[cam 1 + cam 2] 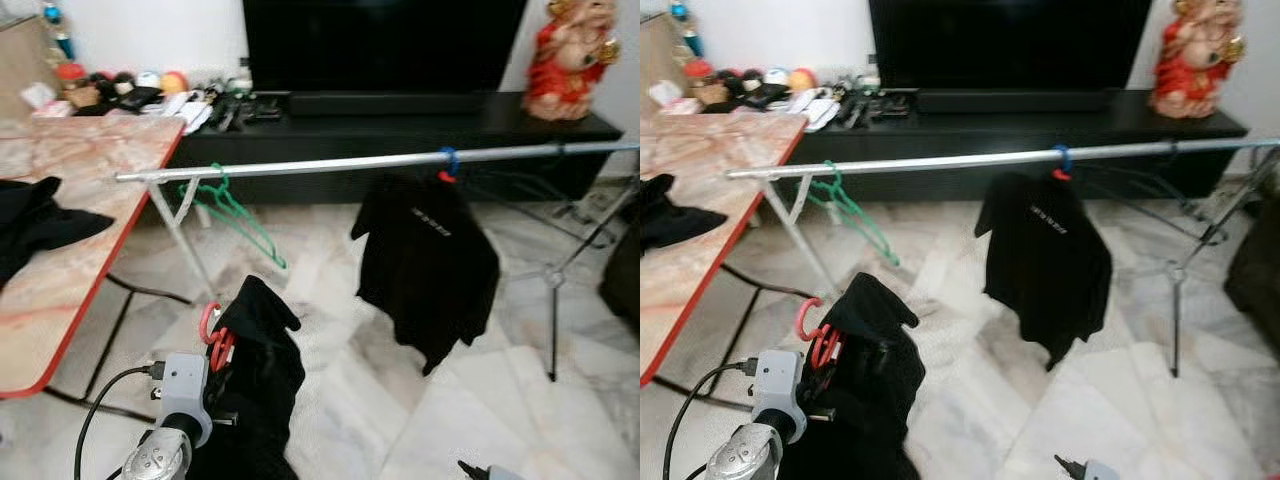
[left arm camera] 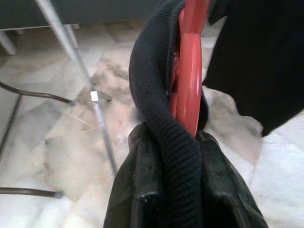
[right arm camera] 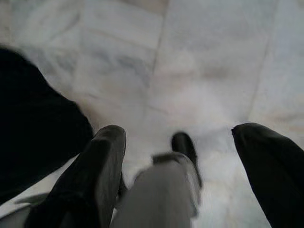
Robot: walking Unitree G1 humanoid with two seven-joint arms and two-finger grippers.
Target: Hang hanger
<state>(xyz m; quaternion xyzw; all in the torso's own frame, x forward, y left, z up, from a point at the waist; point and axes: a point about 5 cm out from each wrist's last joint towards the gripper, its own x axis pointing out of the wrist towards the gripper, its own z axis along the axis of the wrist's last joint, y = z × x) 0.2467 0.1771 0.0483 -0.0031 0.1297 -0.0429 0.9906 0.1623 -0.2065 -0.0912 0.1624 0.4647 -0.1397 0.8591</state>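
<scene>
Our left arm rises from about 7 o'clock in the head view, silver wrist up, its left claw [image 2: 190,142] clamped on a red hanger [image 2: 189,71] draped in black cloth. Our right claw [image 3: 190,156] hangs low at 5 o'clock, its fingers [image 3: 95,171] spread wide apart over the floor.

Soft, even indoor light filled the room, bright on the pale marble floor [image 1: 400,400] with only faint shadows. Both head views were slightly soft. The right wrist view was heavily blurred; the left wrist view was sharp on the red hanger [image 2: 190,71].
</scene>
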